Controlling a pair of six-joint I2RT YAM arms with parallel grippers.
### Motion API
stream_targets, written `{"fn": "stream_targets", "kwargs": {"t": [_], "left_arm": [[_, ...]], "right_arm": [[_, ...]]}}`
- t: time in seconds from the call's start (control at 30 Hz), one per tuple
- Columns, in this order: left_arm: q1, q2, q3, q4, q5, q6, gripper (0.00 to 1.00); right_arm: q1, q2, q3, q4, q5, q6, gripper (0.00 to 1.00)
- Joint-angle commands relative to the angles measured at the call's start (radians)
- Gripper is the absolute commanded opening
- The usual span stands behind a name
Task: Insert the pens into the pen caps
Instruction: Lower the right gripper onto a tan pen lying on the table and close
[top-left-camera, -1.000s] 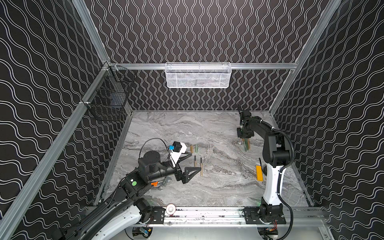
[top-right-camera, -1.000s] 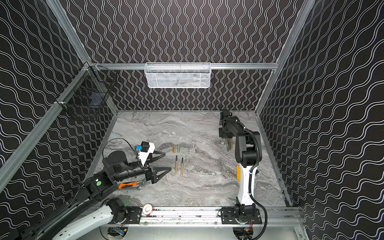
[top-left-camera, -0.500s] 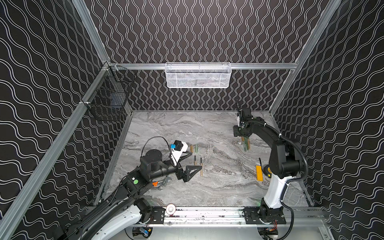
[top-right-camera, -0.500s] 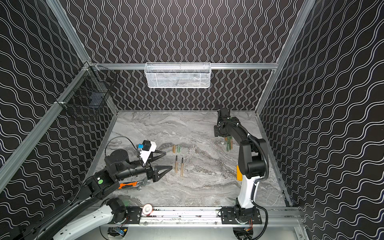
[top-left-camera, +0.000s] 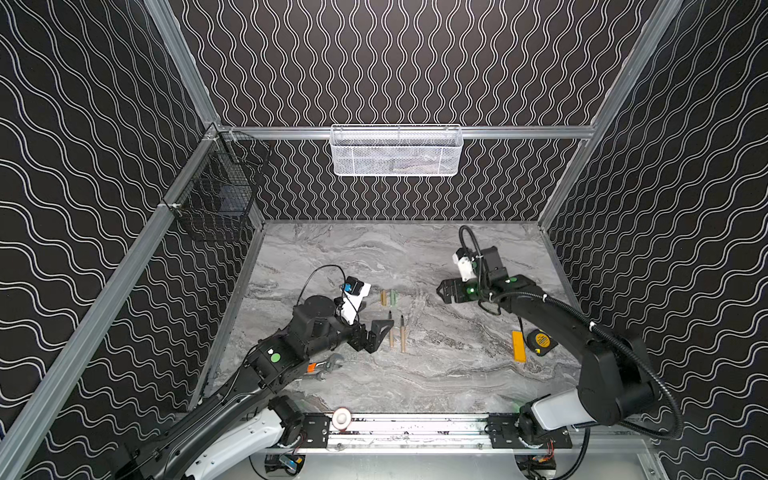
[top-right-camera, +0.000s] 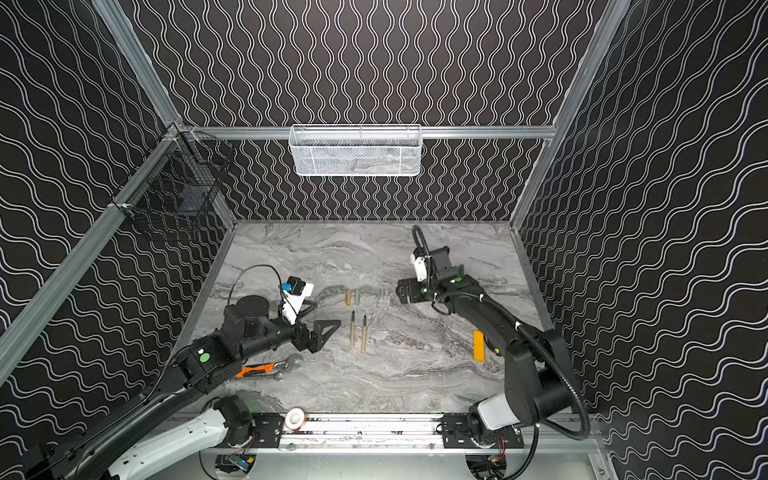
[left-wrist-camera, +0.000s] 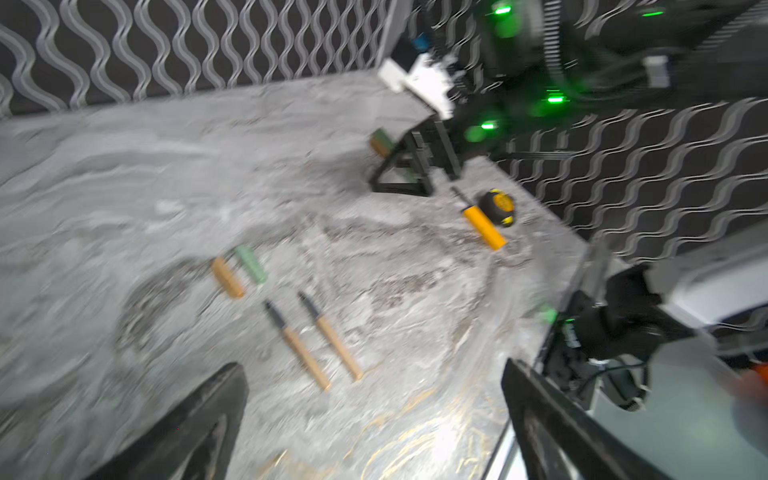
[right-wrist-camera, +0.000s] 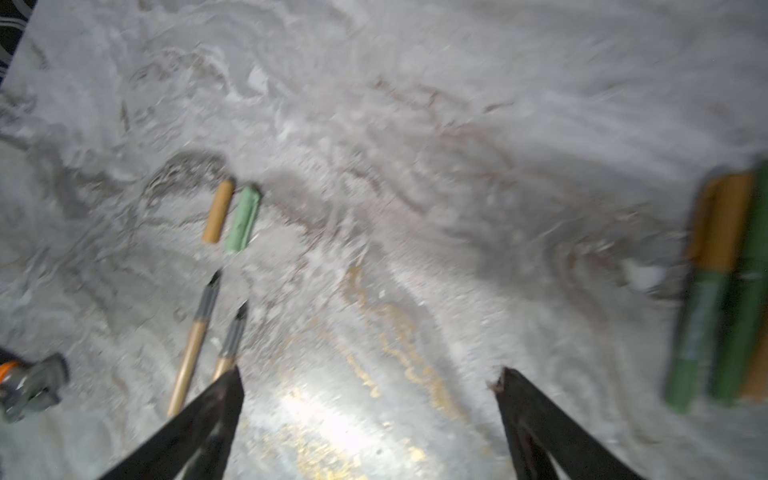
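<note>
With left gripper (top-right-camera: 324, 320) and right gripper (right-wrist-camera: 370, 374) both spread wide and empty, the next pairing is judged to be in hand: two uncapped pens (left-wrist-camera: 297, 345) lie just ahead of the left jaws, two pen caps (left-wrist-camera: 227, 277) lie beyond them, and what seem through blur to be finished pens (right-wrist-camera: 706, 299) lie beside the right jaws, so the next move calls for closing squarely on one pen barrel.

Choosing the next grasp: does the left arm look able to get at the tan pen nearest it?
Probably yes: the left gripper is open right beside that tan pen, nothing between them, though the second tan pen lies close alongside.
</note>
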Motion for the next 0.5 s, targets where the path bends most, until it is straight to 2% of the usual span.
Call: {"fn": "stream_targets", "kwargs": {"t": [0.0,0.1,0.17,0.37,0.47], "left_arm": [[0.002,-0.010,0.010,-0.079,-0.137,-0.038,0.99],[0.002,-0.034,0.006,-0.130,-0.216,-0.063,0.99],[0.002,-0.049,0.004,-0.153,-0.245,-0.079,0.99],[0.002,-0.073,-0.010,-0.164,-0.239,-0.093,0.99],[0.002,-0.071,-0.013,-0.156,-0.229,-0.093,0.99]], "right_arm": [[0.085,-0.005,-0.044,0.059,-0.019,0.084,0.92],[0.172,0.028,-0.066,0.082,0.008,0.139,0.83],[0.225,0.064,-0.070,0.101,0.024,0.179,0.71],[0.335,0.180,-0.031,0.116,0.100,0.258,0.45],[0.367,0.232,-0.005,0.136,0.102,0.271,0.42]]}}
